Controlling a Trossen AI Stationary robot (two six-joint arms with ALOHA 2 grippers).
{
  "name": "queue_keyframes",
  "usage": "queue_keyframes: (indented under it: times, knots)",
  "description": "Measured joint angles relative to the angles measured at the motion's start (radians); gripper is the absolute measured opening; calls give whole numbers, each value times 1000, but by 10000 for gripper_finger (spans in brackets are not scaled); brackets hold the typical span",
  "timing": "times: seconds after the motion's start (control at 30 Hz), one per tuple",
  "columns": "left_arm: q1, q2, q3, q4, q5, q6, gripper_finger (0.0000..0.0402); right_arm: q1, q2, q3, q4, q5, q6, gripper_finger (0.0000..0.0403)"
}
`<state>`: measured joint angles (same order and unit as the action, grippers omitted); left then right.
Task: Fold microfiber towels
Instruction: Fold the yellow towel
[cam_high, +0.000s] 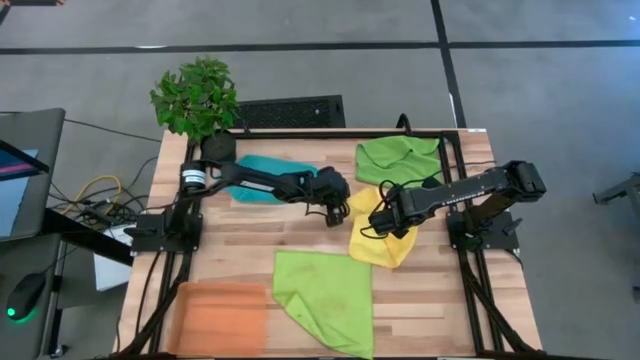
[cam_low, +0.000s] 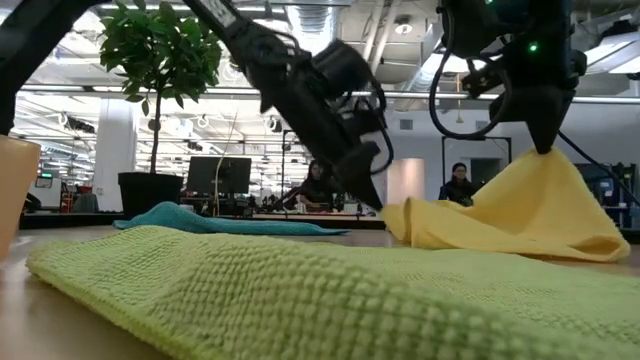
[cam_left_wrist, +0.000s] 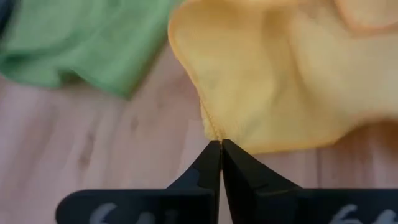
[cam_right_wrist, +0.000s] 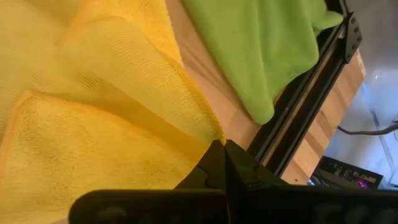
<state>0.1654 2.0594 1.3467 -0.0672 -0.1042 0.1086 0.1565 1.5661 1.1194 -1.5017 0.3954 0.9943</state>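
A yellow towel (cam_high: 378, 240) lies bunched at the table's middle right, and both grippers are shut on it. My left gripper (cam_high: 338, 212) is at its left corner. My right gripper (cam_high: 385, 222) holds up a peak of it (cam_low: 545, 160), and the cloth slopes down from there like a tent. One lime green towel (cam_high: 325, 295) lies spread flat near the front edge. Another (cam_high: 400, 158) sits crumpled at the far right. A teal towel (cam_high: 262, 168) lies at the far left under my left arm. My left gripper pinches the yellow towel's hemmed edge (cam_left_wrist: 210, 129) at its left corner between its two fingertips, slanting down from the table's left. That corner (cam_low: 392, 212) is raised a little off the wood. One layer or several, I cannot tell. My right gripper pinches the yellow towel's hemmed edge at a corner between its shut fingers, coming from above and pointing steeply down. The cloth hangs below the fingertips in slack folds, and its lower edges (cam_low: 590, 245) rest on the table.
A flat orange tray (cam_high: 222, 315) lies at the front left corner. A potted plant (cam_high: 195, 95) stands at the far left corner. A black frame rail (cam_right_wrist: 298, 118) runs along the table's right side. Bare wood (cam_high: 250, 235) shows between the teal towel and the tray.
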Motion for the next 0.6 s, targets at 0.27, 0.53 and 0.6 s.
queue_keyframes:
  times: [0.27,0.53,0.6]
  knots:
    - [-16,-96,1,-80,-127,79,0,-25,0,0,22,11,-15,14]
    - [-56,-105,0,-94,-293,150,0,-56,0,0,28,106,-52,21]
    - [-65,-106,0,-94,-316,150,0,-56,0,0,37,135,-54,18]
